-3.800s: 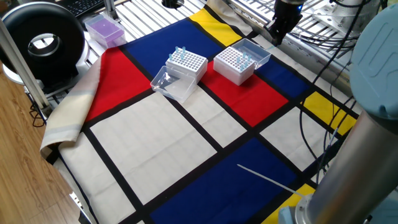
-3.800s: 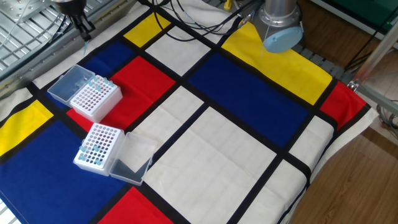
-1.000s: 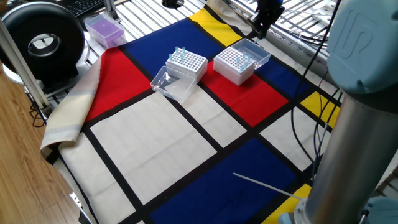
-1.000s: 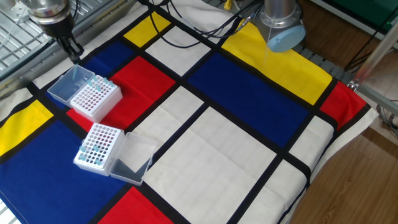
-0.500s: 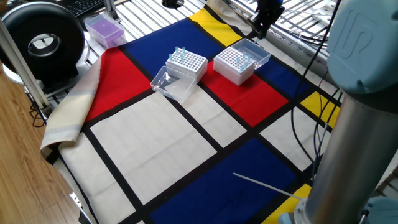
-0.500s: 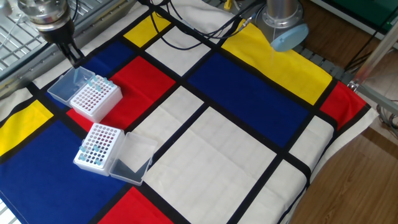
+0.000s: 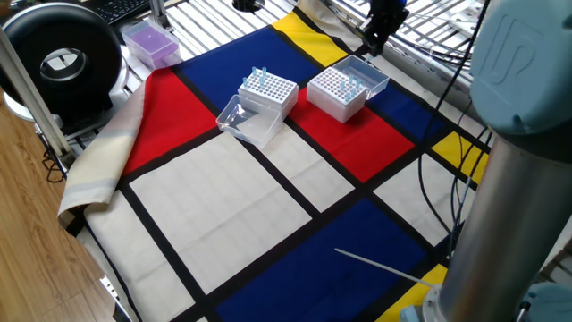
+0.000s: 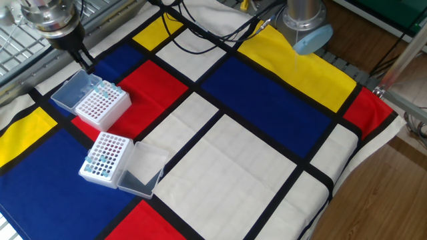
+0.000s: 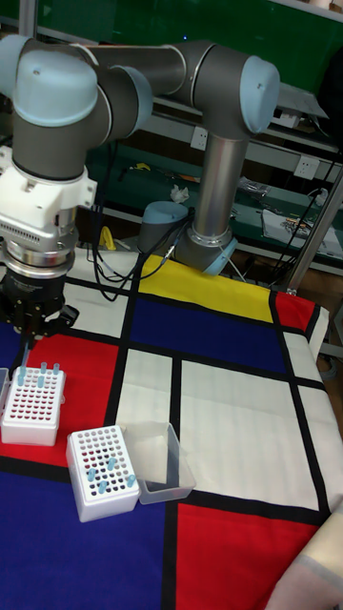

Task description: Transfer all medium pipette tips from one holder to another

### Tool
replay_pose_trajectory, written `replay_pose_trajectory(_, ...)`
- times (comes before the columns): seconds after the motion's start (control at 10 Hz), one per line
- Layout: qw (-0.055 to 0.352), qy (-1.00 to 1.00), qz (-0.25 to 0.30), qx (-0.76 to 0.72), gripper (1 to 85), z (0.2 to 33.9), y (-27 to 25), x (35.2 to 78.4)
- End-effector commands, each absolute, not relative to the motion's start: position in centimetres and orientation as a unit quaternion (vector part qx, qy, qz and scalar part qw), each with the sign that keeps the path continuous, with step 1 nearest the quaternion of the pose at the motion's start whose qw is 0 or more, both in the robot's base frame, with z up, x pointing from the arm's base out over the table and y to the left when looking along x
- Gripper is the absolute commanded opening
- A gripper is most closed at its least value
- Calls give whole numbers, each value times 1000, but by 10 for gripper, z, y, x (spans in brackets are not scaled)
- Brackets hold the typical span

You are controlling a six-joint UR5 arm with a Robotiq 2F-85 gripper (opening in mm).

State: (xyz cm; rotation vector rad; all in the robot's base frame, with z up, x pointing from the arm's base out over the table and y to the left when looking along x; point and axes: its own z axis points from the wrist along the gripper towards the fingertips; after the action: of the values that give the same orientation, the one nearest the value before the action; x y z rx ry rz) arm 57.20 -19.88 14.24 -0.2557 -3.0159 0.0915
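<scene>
Two white perforated holders lie on the checked cloth, each with its clear lid open. The rear holder [image 8: 100,105] [image 7: 340,91] [image 9: 33,405] carries a few medium pipette tips [image 8: 104,89] [image 9: 43,368] along its back edge. The front holder [image 8: 105,155] [image 7: 268,92] [image 9: 101,471] has several tips [image 8: 95,164] [image 7: 259,77]. My gripper [image 8: 85,63] [image 7: 369,43] [image 9: 29,335] hangs just behind and above the rear holder, over its lid. Its fingers are drawn together into a point. A tip between them is too small to make out.
A purple box [image 7: 149,43] and a black round device [image 7: 61,61] stand past the cloth's far left corner. The arm's base [image 8: 303,27] rises at the cloth's edge, with cables beside it. A thin white rod [image 7: 380,261] sticks out from the arm's base over the blue patch.
Over the last seconds my gripper has come in from beyond the cloth's edge toward the rear holder. In the last half second it edged slightly closer. The holders and tips have not moved.
</scene>
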Motion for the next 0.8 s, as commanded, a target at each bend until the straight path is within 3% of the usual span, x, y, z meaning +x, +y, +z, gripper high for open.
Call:
replay_pose_trajectory(0.0,64,-995,25,-76,13,142,-193,576)
replay_pose_trajectory(0.7,84,-994,14,-69,13,134,-179,587)
